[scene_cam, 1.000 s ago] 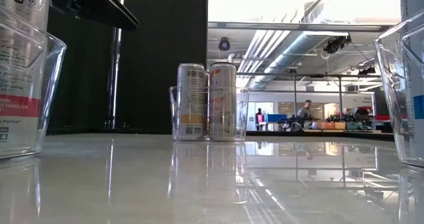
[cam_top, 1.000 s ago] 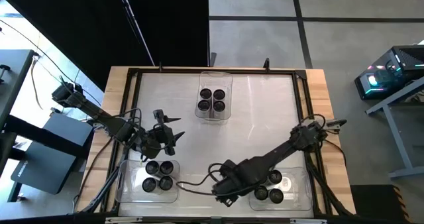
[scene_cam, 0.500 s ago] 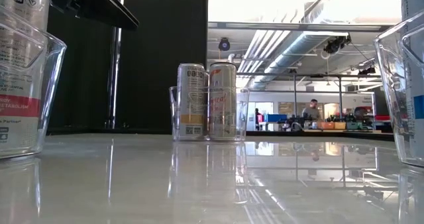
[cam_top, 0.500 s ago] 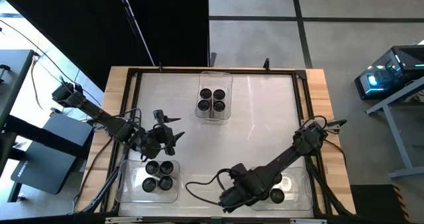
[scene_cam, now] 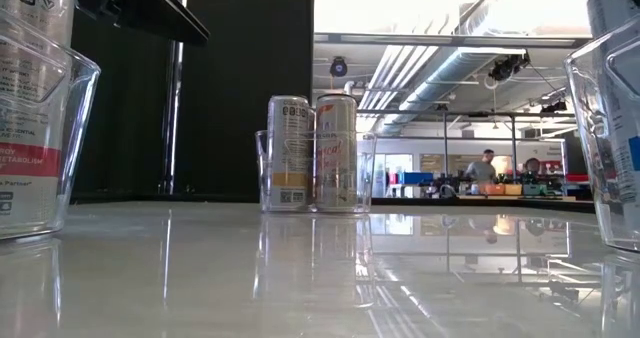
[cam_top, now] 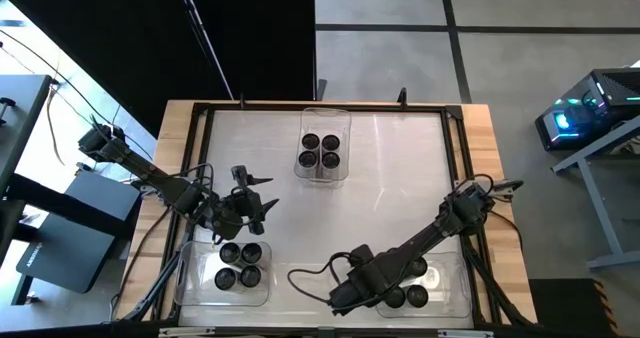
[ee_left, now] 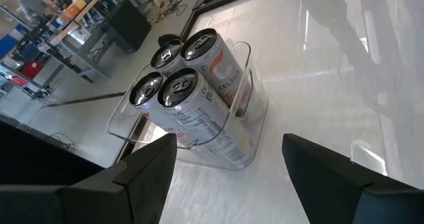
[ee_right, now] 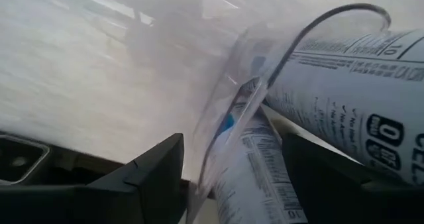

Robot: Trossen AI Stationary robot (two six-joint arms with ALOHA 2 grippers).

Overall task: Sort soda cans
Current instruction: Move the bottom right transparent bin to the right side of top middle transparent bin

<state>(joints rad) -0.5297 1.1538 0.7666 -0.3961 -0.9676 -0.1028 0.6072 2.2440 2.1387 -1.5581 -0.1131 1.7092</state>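
Three clear bins hold soda cans. The far bin [cam_top: 323, 150] has several cans [scene_cam: 313, 153], and the near-left bin [cam_top: 238, 266] has several [ee_left: 182, 95]. The near-right bin [cam_top: 425, 283] shows three dark tops [cam_top: 406, 296]. My right gripper [ee_right: 233, 139] points down over that bin's left end. Its fingers are apart, with the bin's curved wall [ee_right: 225, 98] and a can [ee_right: 255, 168] between them. In the high view the hand [cam_top: 365, 278] hides the fingertips. My left gripper [cam_top: 266, 194] hangs open just beyond the near-left bin, holding nothing. My right gripper has a can and the bin's wall between its fingers, seen from above. I cannot tell whether either finger touches them.
A dark frame [cam_top: 205, 113] runs round the white tabletop [cam_top: 380, 198], with wooden borders outside it. Bare tabletop lies between the three bins. Cables trail from both arms near the front edge [cam_top: 300, 276]. People stand in the room far behind the table [scene_cam: 482, 168].
My right gripper has gone toward the table's right edge and down. It has come from the bare tabletop beside the near-right bin to over that bin's left end, and its wrist has rolled on the way.
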